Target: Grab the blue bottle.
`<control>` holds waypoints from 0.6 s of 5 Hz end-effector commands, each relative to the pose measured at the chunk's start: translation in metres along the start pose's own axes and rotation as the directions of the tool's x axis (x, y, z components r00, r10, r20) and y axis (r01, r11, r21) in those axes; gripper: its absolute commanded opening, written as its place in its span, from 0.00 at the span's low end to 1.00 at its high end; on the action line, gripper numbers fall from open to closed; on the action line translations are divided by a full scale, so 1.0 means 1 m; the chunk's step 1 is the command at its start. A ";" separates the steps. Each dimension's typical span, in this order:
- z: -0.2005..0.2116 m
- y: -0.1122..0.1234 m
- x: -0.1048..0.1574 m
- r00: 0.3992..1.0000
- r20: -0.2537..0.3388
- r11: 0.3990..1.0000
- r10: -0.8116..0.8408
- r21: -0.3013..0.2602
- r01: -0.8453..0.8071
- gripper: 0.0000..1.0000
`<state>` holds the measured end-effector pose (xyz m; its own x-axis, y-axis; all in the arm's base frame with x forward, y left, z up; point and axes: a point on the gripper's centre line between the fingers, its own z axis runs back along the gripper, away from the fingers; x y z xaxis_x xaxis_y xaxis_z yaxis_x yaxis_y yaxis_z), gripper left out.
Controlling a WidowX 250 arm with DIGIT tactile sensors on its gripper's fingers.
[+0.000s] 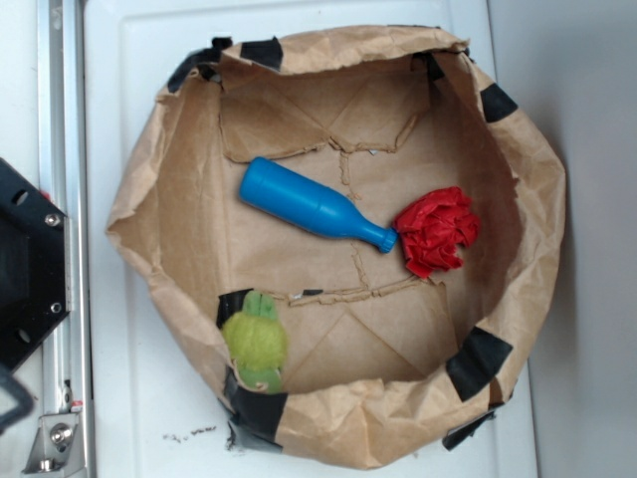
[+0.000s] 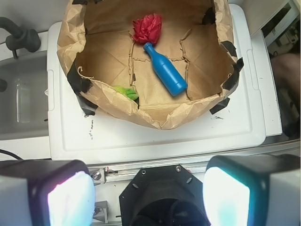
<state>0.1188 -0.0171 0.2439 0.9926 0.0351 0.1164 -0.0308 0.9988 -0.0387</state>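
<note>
Blue bottle lying in paper basket, cap at four o'clock touching red wad; gripper spread apart, well outside basket

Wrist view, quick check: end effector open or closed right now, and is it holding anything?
End effector: open, fingers spread wide, holding nothing. It is outside the paper bag, well away from the blue bottle.

Count: 1 blue bottle, 1 red paper wad, 1 green fuzzy ball. All three sit in 1 brown paper basket patched with several black tape pieces. 1 white tray underneath.
</note>
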 end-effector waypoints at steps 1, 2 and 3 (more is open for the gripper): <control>0.000 0.000 0.000 1.000 0.000 1.000 0.000 0.000 0.000 1.00; 0.004 0.004 0.044 0.995 -0.021 0.995 -0.102 0.005 0.102 1.00; -0.003 0.003 0.070 0.982 -0.066 0.984 -0.180 0.000 0.180 1.00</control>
<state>0.1856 -0.0151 0.2374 0.9853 -0.1709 0.0050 0.1710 0.9848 -0.0300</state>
